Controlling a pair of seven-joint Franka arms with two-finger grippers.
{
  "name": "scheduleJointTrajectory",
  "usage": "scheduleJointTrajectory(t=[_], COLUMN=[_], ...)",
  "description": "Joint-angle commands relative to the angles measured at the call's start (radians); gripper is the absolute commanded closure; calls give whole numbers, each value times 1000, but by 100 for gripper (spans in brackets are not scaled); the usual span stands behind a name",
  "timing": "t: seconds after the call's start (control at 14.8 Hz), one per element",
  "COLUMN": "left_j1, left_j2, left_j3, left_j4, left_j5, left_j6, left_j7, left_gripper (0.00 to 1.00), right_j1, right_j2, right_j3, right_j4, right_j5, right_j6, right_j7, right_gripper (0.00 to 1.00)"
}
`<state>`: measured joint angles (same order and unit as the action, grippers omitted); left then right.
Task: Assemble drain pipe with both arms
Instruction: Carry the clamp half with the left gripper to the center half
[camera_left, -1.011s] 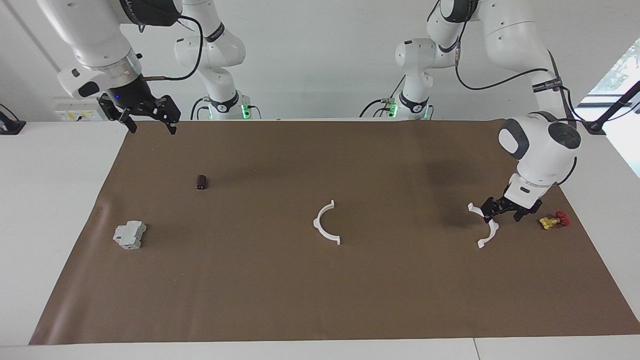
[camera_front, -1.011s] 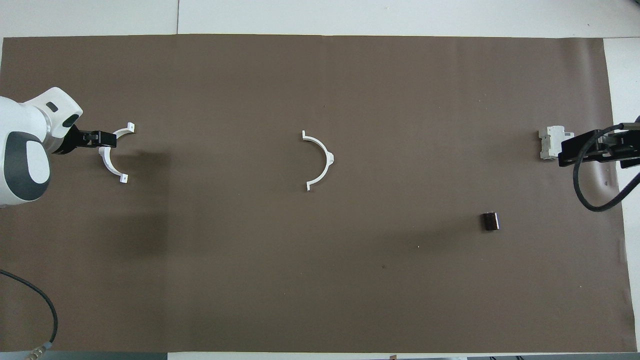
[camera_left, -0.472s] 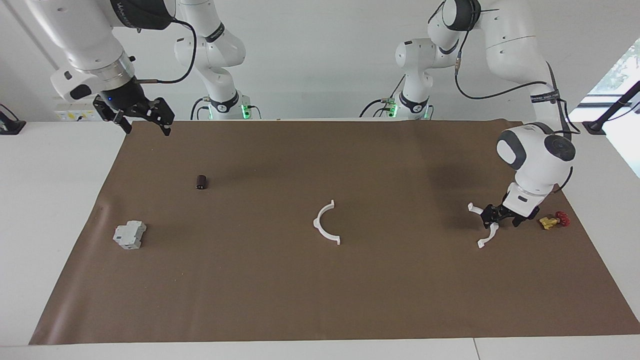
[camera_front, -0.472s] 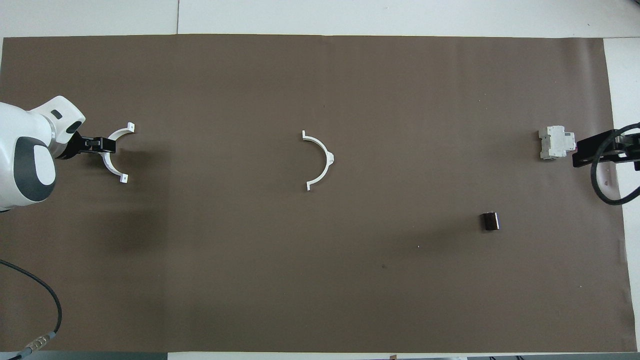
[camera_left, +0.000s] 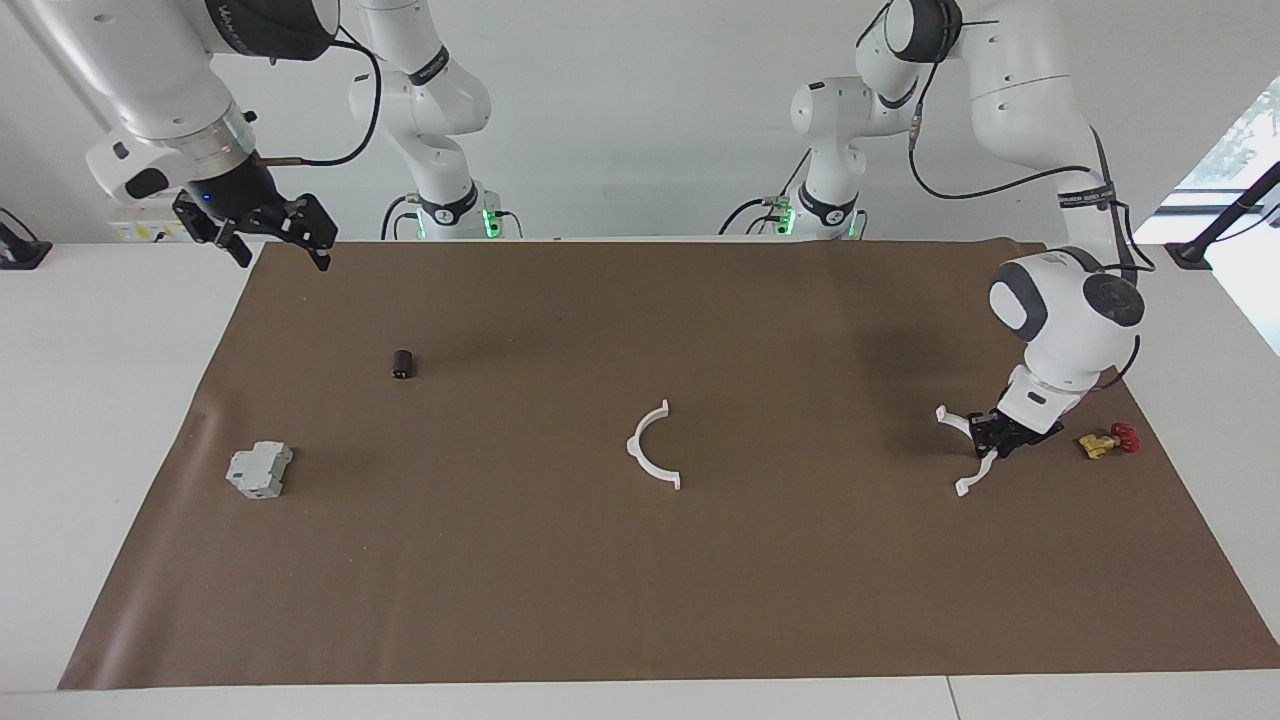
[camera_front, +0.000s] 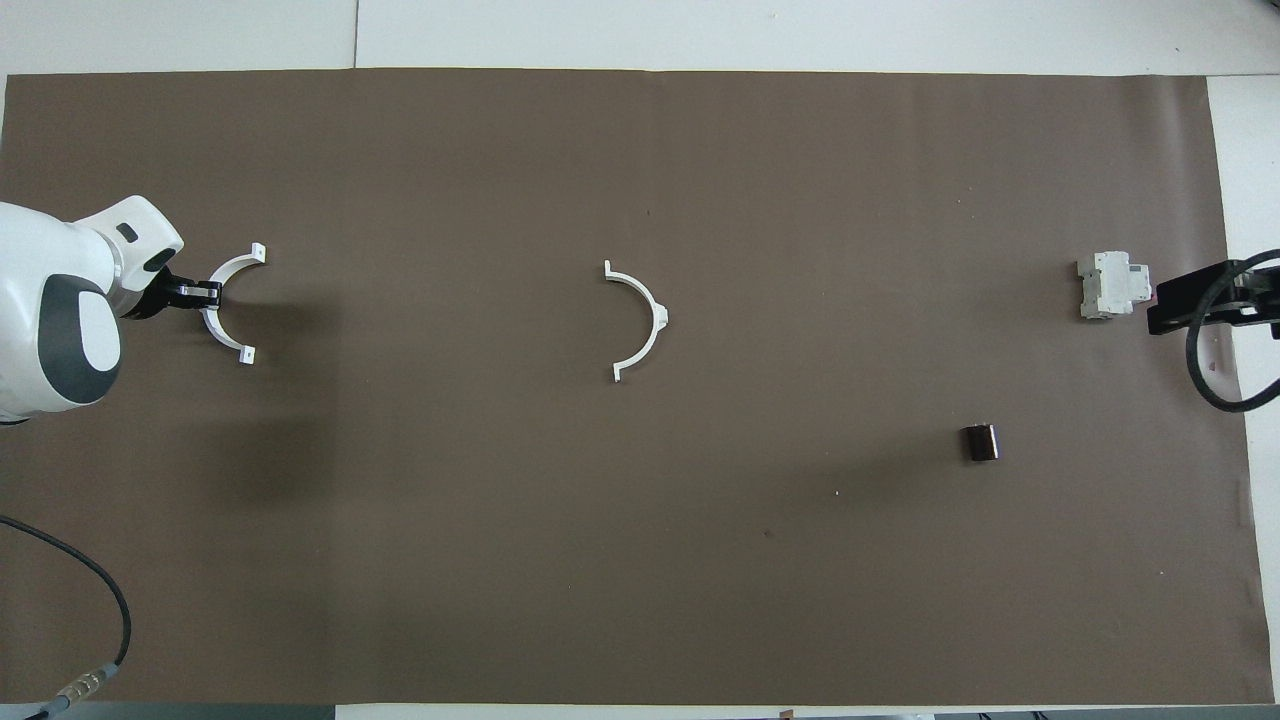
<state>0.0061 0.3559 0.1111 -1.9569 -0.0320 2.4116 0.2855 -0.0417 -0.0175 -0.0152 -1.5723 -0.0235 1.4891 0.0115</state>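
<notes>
Since the earlier frames the left tool (camera_left: 990, 436) has narrowed from a spread stance to a pinch on the mid-arc of the outer half-ring (camera_left: 968, 452), while the right tool (camera_left: 268, 232) has drifted toward its own corner of the tabletop (camera_left: 640, 600).

Key relation: the two halves of the drain pipe lie well apart. The central half-ring (camera_left: 652, 447) rests at mid-tabletop, well off from the left tool toward the right arm's end, with its open side facing the outer half. The outer half's open side faces back toward it, so in the overhead view the two arcs (camera_front: 228, 305) and (camera_front: 640, 320) already oppose one another, tab ends lined up along the robots' near–far direction. The move ahead is judged a carry along the tabletop's length.

Pose: the left arm is bent low, wrist tilted, its tool (camera_front: 200, 293) meeting the arc from the side of the yellow valve (camera_left: 1103, 441). The right tool hangs raised, fingers spread, holding nothing, waiting over the tabletop's corner, nearest the grey block (camera_left: 259, 469) and the dark cylinder (camera_left: 402, 364).
</notes>
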Motion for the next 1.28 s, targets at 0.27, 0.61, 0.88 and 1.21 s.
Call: scheduleJointTrajectory(t=[0.27, 0.61, 0.88, 1.21], left_j1=[-118, -342, -513, -649], left_j2=[-69, -64, -32, 9], left_j3=[5, 10, 10, 10], left_j4=[50, 61, 81, 84], left_j5=[-12, 3, 56, 126], left_j6=[-92, -101, -108, -106], left_j7=[-3, -331, -654, -838], left_gripper=[100, 100, 100, 100], right_j1=[-3, -6, -6, -6], right_j2=[4, 2, -1, -4], right_j3=[24, 24, 24, 24], right_j4=[14, 17, 9, 5], right_j5=[2, -3, 1, 7], right_j6=[-41, -35, -29, -29], right_j7=[-24, -22, -22, -24], right_gripper=[0, 0, 0, 0])
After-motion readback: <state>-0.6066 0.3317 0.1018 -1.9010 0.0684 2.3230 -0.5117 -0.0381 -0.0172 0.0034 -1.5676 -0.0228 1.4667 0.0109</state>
